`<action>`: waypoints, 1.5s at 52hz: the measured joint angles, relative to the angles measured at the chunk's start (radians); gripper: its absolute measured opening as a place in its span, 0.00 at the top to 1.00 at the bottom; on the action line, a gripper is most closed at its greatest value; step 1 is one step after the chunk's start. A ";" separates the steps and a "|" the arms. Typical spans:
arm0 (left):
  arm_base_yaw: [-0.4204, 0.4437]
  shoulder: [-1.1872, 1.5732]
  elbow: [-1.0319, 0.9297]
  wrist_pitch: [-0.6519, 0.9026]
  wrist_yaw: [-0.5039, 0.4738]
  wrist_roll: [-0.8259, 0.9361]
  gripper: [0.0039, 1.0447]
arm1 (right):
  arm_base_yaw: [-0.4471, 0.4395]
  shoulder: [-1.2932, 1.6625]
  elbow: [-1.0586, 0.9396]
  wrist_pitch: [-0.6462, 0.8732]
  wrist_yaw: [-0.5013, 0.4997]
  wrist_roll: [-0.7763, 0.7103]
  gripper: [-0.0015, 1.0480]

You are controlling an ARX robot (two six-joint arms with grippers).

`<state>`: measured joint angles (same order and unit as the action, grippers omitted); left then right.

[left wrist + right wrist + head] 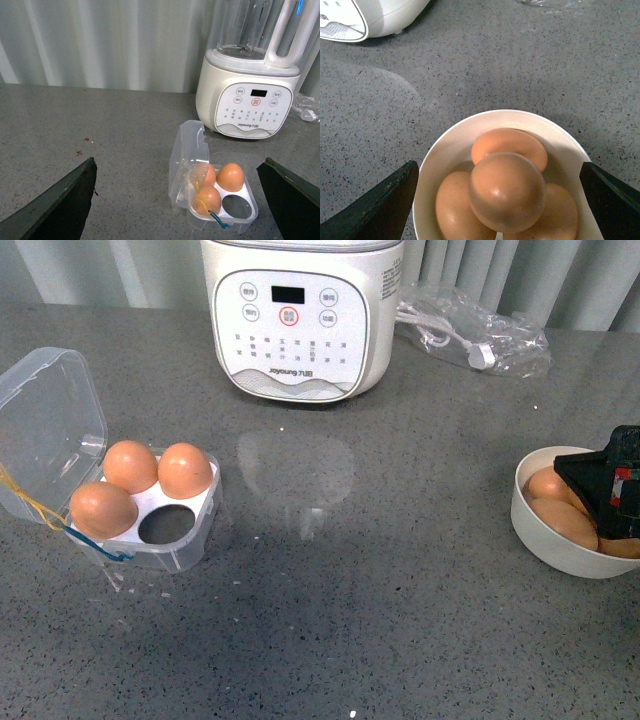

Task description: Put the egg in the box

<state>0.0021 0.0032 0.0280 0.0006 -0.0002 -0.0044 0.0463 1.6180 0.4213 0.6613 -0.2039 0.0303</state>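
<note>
The clear box (190, 552) stands at the left with its lid (45, 430) hinged open. It holds three brown eggs, and its near right cell (167, 525) is empty. The left wrist view also shows the box (249, 194). A round white bowl (555, 552) at the right holds several brown eggs. In the right wrist view the top egg (507, 192) rests on the others in the bowl (450, 145). My right gripper (497, 172) is open just above the bowl, its fingers on either side of that egg. My left gripper (177, 170) is open and empty, away from the box.
A white Joyoung appliance (300, 320) stands at the back centre of the grey speckled counter. A clear plastic bag with a cable (470, 335) lies to its right. A curtain hangs behind the counter.
</note>
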 joint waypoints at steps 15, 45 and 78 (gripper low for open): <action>0.000 0.000 0.000 0.000 0.000 0.000 0.06 | -0.012 0.039 0.010 0.008 -0.013 0.001 0.07; 0.000 0.000 0.000 0.000 0.000 0.000 0.06 | -0.003 0.039 0.032 -0.005 -0.014 0.003 0.61; 0.000 0.000 0.000 0.000 0.000 0.000 0.06 | 0.152 -0.127 0.278 -0.196 -0.181 0.017 0.62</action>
<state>0.0021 0.0032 0.0280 0.0006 -0.0002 -0.0044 0.1986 1.4906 0.6998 0.4652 -0.3851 0.0475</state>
